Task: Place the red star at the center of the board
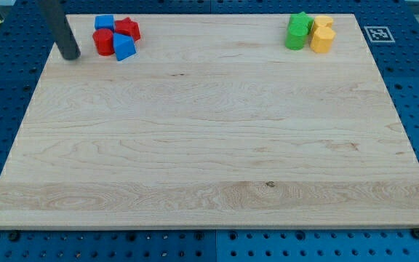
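The red star lies near the board's top left corner, in a tight cluster with a red round block, a blue cube and a blue triangular block. My tip rests on the board just left of this cluster, a short gap from the red round block. The rod rises to the view's top left. The red star is on the far side of the cluster from my tip.
At the top right sit two green blocks touching two yellow blocks. The wooden board lies on a blue pegboard table; a marker tag is beyond the board's top right corner.
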`<control>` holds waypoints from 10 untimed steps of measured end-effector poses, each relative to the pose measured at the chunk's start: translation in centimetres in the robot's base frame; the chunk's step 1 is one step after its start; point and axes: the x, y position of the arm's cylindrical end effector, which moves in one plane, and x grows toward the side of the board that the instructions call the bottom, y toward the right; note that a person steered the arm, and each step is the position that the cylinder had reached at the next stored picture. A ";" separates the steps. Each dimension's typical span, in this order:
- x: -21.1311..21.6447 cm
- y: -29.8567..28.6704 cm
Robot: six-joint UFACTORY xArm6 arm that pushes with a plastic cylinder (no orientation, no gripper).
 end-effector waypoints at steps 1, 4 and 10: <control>-4.5 0.5; -9.7 3.5; -1.7 19.6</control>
